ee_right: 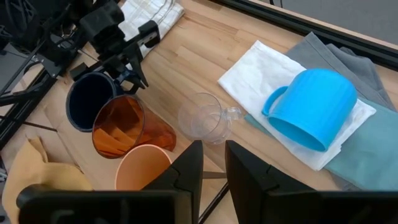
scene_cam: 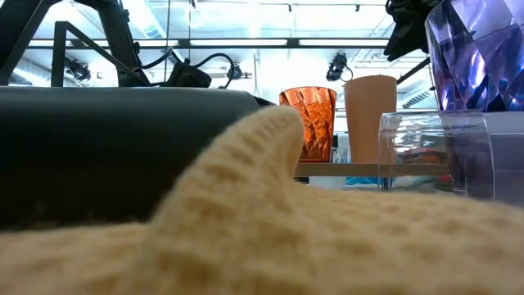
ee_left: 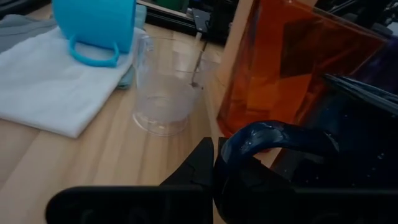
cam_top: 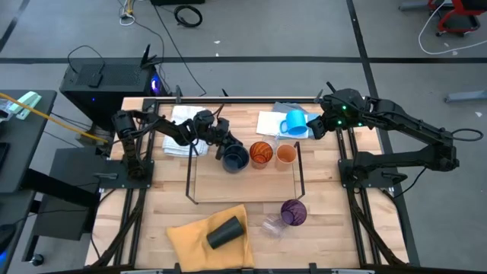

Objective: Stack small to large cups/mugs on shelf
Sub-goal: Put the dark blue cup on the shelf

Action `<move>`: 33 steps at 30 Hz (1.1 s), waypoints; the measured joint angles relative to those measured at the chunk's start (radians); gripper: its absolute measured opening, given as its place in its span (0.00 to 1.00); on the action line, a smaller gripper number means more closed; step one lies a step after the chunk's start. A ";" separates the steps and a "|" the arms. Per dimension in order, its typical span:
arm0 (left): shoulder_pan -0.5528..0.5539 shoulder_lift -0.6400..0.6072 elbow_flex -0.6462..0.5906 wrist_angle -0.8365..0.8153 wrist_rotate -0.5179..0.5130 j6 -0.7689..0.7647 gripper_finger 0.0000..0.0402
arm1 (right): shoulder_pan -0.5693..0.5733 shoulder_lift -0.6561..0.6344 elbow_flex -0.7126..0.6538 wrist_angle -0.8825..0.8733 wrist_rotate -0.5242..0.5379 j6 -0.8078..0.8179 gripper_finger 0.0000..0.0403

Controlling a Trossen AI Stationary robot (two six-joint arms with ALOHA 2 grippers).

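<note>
Wooden surface under shelf: left hand clamped on navy mug handle beside orange cup; best lowered level, clear of that neighbour; right hand, narrowly parted, empty, above blue mug.

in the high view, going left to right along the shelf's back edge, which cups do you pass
dark navy mug → faceted orange cup → plain orange cup; off the shelf, the blue mug lies further right on a white cloth.
</note>
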 joint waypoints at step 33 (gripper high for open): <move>-0.011 -0.001 0.000 -0.074 -0.013 -0.028 0.29 | 0.000 0.000 0.000 0.000 0.000 -0.012 0.19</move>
